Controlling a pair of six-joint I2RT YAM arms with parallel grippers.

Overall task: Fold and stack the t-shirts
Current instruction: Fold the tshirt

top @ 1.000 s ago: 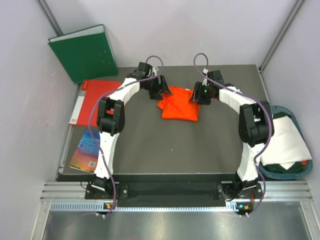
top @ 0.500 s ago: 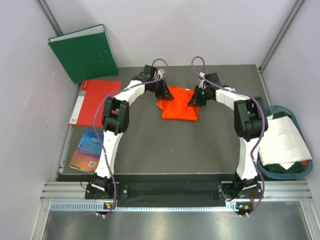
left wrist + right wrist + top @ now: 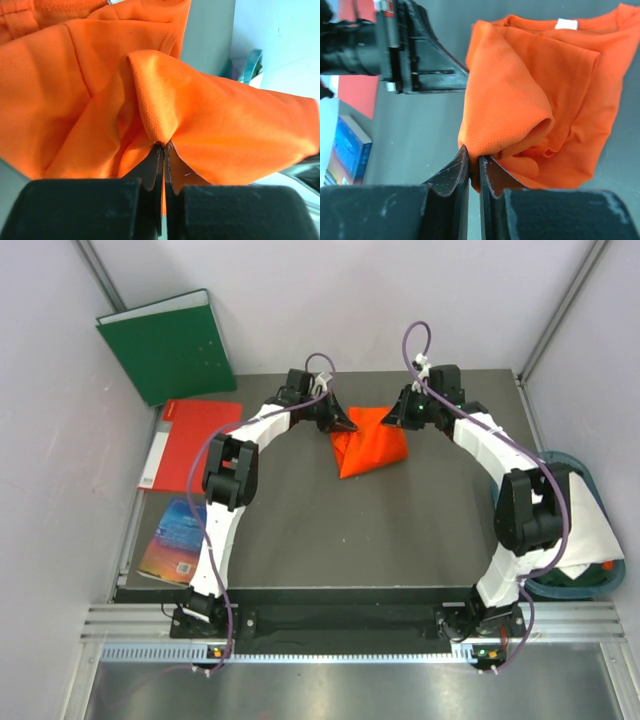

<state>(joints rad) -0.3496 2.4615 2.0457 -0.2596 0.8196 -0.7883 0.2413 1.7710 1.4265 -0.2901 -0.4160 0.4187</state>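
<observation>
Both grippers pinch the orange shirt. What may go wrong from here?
The left gripper and right gripper each pinch only a small fold of the orange t-shirt, so it may slip out when lifted. The cloth is bunched in several layers, so pulling may spread it unevenly.

1. Top external: high above the near edge of the tabletop (image 3: 300, 540), looking down over all of it.
2. Left wrist: very close, facing the tabletop's right edge.
3. Right wrist: close, facing the left edge — all three views share the orange t-shirt (image 3: 370, 445).
</observation>
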